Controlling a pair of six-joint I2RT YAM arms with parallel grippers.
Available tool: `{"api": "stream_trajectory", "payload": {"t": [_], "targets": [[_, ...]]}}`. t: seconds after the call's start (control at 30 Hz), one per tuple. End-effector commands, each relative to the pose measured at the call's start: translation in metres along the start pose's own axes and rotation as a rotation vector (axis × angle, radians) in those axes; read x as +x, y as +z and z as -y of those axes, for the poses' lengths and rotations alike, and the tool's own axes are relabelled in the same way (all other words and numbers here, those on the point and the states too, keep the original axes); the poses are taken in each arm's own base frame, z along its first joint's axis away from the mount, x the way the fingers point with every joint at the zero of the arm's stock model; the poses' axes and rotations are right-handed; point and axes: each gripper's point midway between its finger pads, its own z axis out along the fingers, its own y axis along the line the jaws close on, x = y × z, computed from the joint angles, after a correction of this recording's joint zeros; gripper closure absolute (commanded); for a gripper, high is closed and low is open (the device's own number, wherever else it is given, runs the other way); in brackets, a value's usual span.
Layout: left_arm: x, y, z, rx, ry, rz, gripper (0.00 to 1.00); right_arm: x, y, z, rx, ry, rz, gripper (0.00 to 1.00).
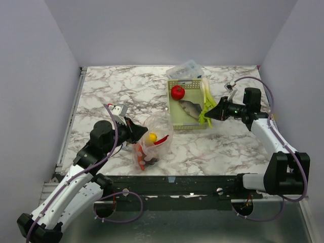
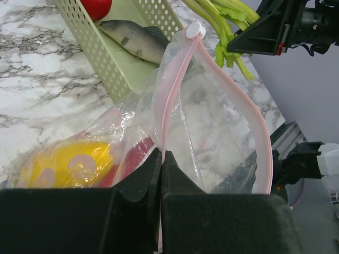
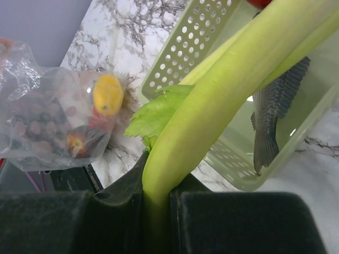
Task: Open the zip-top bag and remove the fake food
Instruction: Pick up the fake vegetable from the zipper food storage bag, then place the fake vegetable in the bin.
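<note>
The left pincer [image 2: 160, 159] was shut tight on the pink zip edge of the zip-top bag [image 1: 152, 147]. The bag was at about 7 o'clock from the middle of the table [image 1: 111, 91]. A yellow lemon [image 1: 152, 136] and a red chili [image 1: 161, 140] were inside it. The right pincer [image 1: 209, 114] was closed around a pale green celery [image 1: 206, 98], at the 3 o'clock side of the green basket [image 1: 172, 109]. A red fruit [image 1: 177, 92] and a toy fish [image 1: 188, 108] lay in the basket.
</note>
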Motion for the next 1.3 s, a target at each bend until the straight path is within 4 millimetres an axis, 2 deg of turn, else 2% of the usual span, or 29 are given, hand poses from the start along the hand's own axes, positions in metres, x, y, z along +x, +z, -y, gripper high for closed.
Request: {"api": "stream_trajectory", "payload": {"t": [0.0,0.67,0.9,1.0,1.07,1.1,1.27], "targets": [[-0.015,-0.002,0.000,-0.021,0.018,0.043,1.00,-0.021,0.000,-0.014,-0.048,-0.115,0.024,1.00],[-0.017,-0.008,0.000,-0.027,0.012,0.070,1.00,0.023,0.017,0.004,-0.082,0.088,-0.027,0.97],[-0.016,-0.009,0.000,-0.020,0.016,0.070,1.00,0.021,0.028,0.021,-0.064,0.156,-0.056,0.93],[-0.015,-0.009,-0.001,-0.022,0.017,0.069,1.00,0.017,0.034,0.027,-0.069,0.183,-0.075,0.71],[-0.014,-0.010,0.000,-0.020,0.017,0.069,1.00,0.015,0.034,0.027,-0.082,0.176,-0.093,0.49],[-0.013,-0.010,-0.001,-0.021,0.017,0.066,1.00,0.015,0.033,0.024,-0.090,0.165,-0.105,0.41],[-0.013,-0.012,-0.001,-0.020,0.017,0.070,1.00,0.002,0.019,0.013,-0.062,0.020,-0.082,0.22]]}}
